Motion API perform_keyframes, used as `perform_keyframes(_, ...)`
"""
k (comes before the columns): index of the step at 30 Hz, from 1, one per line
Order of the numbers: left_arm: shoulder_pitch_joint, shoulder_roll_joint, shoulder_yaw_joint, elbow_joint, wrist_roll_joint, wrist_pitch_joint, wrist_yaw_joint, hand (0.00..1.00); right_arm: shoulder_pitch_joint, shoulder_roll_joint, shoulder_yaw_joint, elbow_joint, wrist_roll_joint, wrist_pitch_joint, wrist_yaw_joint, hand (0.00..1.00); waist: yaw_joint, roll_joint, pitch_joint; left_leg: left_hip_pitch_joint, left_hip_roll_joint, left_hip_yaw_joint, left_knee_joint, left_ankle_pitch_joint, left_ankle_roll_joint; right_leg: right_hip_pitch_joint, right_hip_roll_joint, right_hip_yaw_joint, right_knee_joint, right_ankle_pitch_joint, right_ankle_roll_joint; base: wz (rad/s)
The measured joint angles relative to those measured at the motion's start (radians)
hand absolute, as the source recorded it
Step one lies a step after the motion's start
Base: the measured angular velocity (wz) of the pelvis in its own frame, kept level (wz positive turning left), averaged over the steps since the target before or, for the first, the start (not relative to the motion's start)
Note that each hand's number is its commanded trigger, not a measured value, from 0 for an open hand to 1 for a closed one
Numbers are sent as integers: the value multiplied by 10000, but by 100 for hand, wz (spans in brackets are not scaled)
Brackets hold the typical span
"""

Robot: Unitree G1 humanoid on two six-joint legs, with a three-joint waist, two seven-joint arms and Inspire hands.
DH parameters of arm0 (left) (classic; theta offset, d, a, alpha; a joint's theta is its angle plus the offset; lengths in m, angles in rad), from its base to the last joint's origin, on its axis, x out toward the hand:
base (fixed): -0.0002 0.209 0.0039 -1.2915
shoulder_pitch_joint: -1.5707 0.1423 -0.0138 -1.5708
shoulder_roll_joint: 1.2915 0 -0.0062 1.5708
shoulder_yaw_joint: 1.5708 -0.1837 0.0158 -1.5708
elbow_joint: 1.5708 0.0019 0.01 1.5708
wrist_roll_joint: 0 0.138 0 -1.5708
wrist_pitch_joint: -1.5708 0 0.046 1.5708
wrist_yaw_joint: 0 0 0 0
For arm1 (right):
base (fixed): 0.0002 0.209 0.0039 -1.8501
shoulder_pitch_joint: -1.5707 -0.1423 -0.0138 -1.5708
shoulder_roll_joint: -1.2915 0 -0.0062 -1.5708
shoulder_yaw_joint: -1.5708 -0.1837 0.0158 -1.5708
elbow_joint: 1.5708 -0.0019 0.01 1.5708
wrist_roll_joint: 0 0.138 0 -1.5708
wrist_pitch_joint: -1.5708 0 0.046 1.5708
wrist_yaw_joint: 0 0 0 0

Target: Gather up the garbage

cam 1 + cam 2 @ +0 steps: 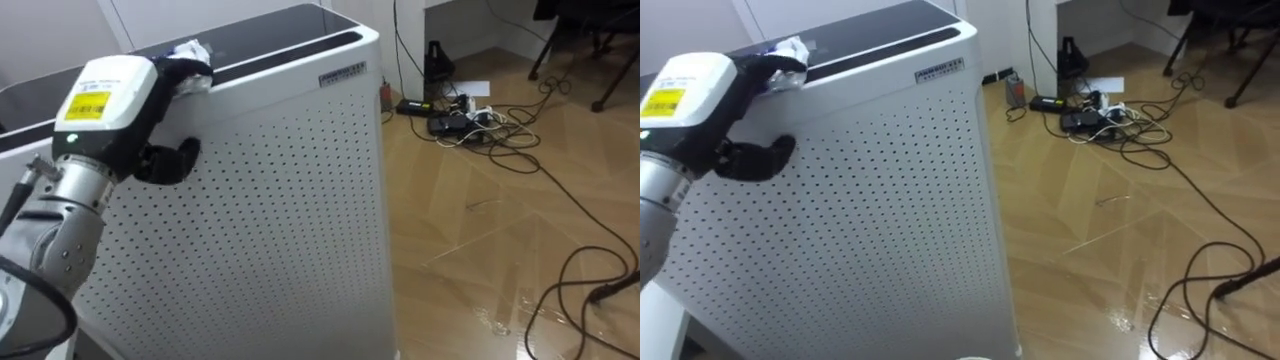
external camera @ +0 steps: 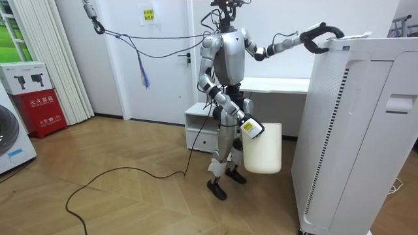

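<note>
A crumpled white paper wad [image 1: 190, 50] lies on the top edge of a tall white perforated appliance [image 1: 290, 200]. My left hand [image 1: 180, 72] is raised to that edge. Its dark fingers curl over the wad, while the thumb [image 1: 172, 160] hangs apart against the front panel. In the room view I stand beside the appliance [image 2: 356, 130] with the left arm stretched to its top. My right hand [image 2: 250, 128] hangs low in front of me and carries a white bin [image 2: 263, 150] by its rim.
A tangle of cables with a power strip [image 1: 455, 120] lies on the wooden floor past the appliance. More cable [image 1: 575, 275] loops at the right. A low white cabinet [image 2: 199, 124] and a door stand behind me, and a cable [image 2: 117, 179] trails over the floor.
</note>
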Motion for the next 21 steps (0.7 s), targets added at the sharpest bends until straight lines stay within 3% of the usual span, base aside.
perform_keyframes(11, -275, 2, 796, 185, -215, 102, -207, 100, -24, 37, -62, -38, -25, 378, 18, 100, -47, 103, 84, 70, -20, 39, -28, 42, -68, -295, -88, -7, 641, -422, -98, 0)
perform_keyframes(17, -415, 1, 959, 109, -286, 107, -243, 100, -24, 53, -302, -101, -26, 429, 106, 100, -45, -18, 170, -5, -3, 38, -30, 86, -132, -367, -39, -9, 653, -448, -156, 4)
perform_keyframes(21, -424, 1, 958, 45, -293, 107, -243, 100, -70, 72, -360, -102, -33, 429, 105, 100, -37, -44, 181, 0, 0, 38, -28, 86, -132, -362, -27, -16, 626, -449, -161, 0)
